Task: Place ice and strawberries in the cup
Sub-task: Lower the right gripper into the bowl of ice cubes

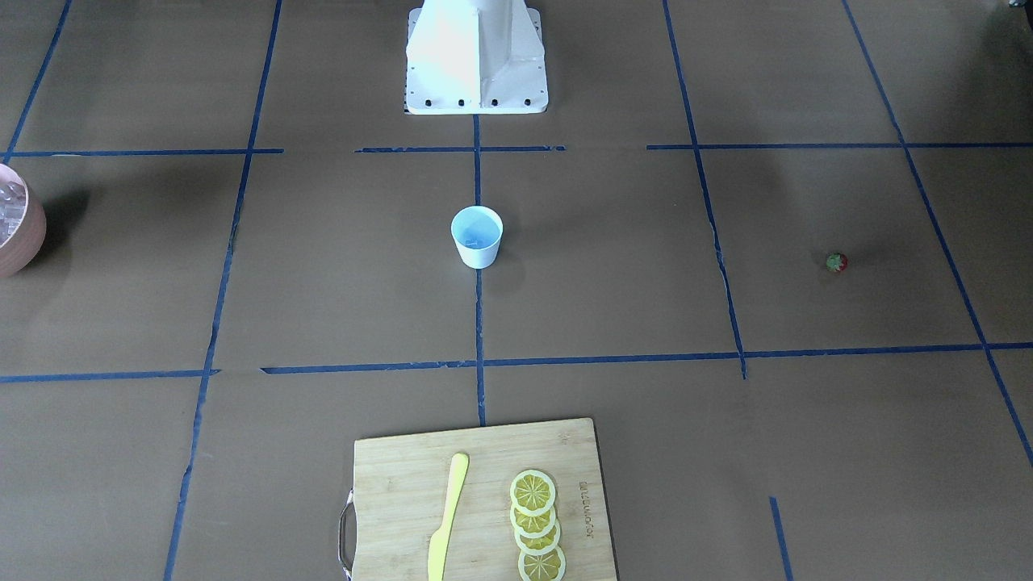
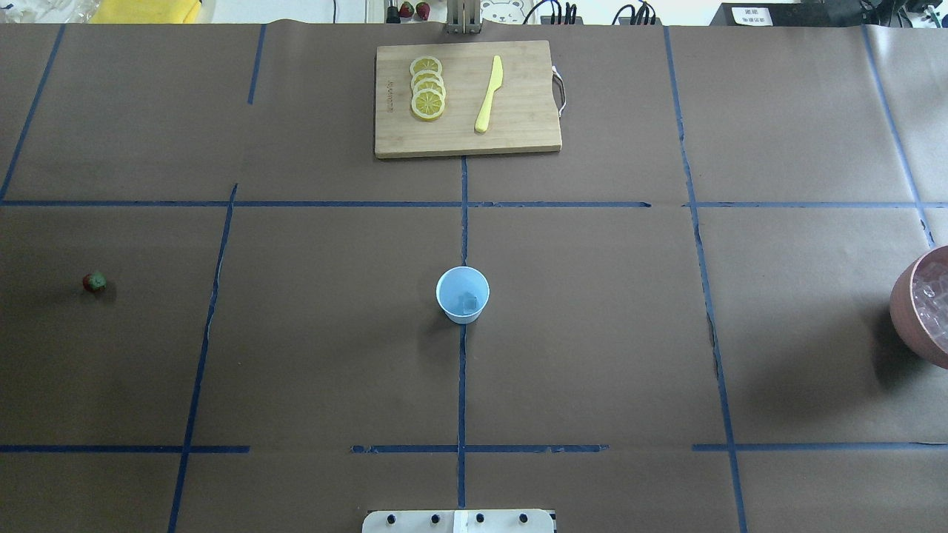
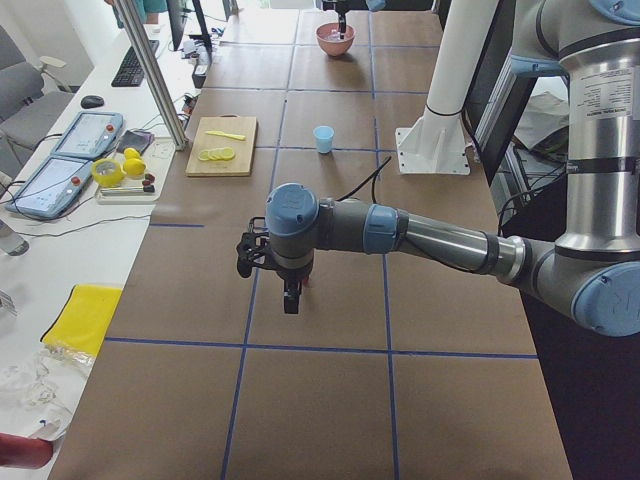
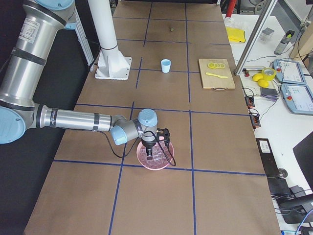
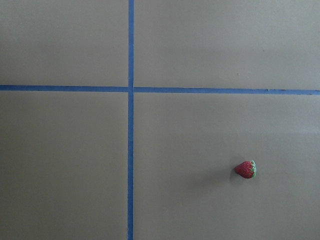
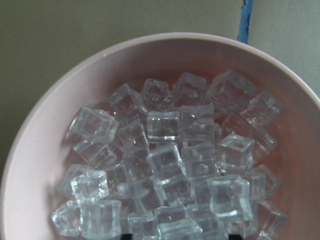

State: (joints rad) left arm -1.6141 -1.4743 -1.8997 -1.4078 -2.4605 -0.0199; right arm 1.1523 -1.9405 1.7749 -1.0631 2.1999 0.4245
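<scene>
Two containers stand on the brown table [image 2: 592,333]. A pink bowl [image 6: 50,115] at the robot's right end is heaped with clear ice [image 6: 162,125]. The cup [image 2: 463,317] stands upright at the centre on a blue tape line, with what looks like one cube [image 2: 469,302] at its bottom. The strawberry [image 2: 94,281] lies on its side on the bare paper near the robot's left end, well apart from the cup.

Neither arm shows in the overhead and front views. Only the side views show them. Ice and bowl fill the right wrist view. The left wrist view looks straight down on the strawberry, lower right of a tape cross.

Stretched high over the table, the left arm has the left gripper [image 3: 291,305] pointing down. The right arm reaches out lower, the right gripper [image 4: 148,151] pointing down over the bowl. I cannot tell how the left pair of jaws stands; the right jaws are part open.
</scene>
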